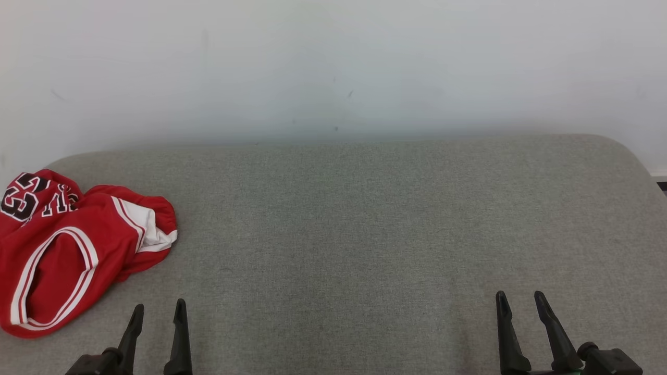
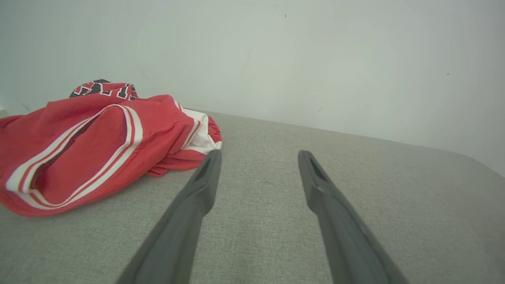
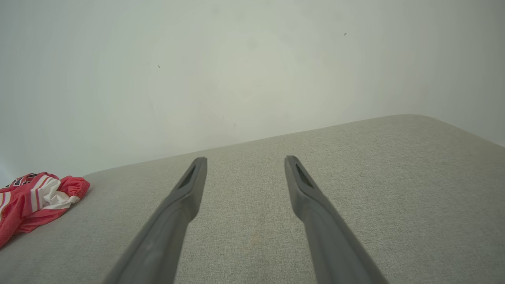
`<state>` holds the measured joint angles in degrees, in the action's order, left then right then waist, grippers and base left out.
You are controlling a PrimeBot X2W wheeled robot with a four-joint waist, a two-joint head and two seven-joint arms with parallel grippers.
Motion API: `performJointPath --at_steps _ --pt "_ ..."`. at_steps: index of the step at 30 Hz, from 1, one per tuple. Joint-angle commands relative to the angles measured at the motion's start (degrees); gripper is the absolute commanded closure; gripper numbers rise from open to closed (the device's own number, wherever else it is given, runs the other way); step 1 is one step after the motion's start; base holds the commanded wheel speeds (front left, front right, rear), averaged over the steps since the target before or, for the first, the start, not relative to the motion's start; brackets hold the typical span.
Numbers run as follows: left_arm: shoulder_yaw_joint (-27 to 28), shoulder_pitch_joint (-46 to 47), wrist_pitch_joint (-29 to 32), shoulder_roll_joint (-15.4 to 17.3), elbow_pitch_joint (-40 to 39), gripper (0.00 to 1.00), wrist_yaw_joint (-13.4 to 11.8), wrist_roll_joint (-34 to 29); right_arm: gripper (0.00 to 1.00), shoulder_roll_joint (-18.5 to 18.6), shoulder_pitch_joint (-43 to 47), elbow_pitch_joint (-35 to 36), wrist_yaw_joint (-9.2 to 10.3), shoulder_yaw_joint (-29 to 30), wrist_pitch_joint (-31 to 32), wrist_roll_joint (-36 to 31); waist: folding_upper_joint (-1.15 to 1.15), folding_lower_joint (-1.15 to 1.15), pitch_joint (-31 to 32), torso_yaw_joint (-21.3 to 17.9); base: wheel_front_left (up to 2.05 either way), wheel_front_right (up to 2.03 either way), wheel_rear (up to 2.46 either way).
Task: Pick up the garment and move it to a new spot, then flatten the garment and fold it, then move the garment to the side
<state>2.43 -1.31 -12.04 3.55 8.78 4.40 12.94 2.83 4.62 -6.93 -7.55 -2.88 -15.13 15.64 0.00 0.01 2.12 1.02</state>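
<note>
The garment [image 1: 78, 250] is a red jersey with white trim and black lettering, lying crumpled at the far left of the grey cushioned surface [image 1: 365, 219]. My left gripper [image 1: 159, 308] stands open near the front edge, just right of the garment's lower part and apart from it. In the left wrist view the garment [image 2: 98, 146] lies to the left of the open left gripper [image 2: 258, 154]. My right gripper [image 1: 518, 298] is open at the lower right, far from the cloth. The right wrist view has the garment [image 3: 35, 201] at its left edge and the right gripper [image 3: 244, 159] holding nothing.
A plain white wall [image 1: 333, 67] rises right behind the surface's back edge. The surface has rounded back corners, and its right edge [image 1: 646, 172] drops off near a dark strip on the floor.
</note>
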Motion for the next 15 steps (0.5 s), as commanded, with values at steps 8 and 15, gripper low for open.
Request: performJointPath --at_steps 8,15 --pt "-0.4 0.9 -0.1 0.5 0.5 0.00 -0.6 0.1 0.00 0.1 0.1 -0.4 0.12 -0.1 0.0 0.5 0.00 -0.01 0.0 1.1 0.00 0.00 0.00" --pt "-0.5 1.0 -0.1 1.0 0.5 0.00 -1.3 -0.3 0.00 0.1 0.2 -0.6 0.12 -0.5 0.0 0.9 0.00 -0.01 0.0 4.3 0.00 0.00 0.00"
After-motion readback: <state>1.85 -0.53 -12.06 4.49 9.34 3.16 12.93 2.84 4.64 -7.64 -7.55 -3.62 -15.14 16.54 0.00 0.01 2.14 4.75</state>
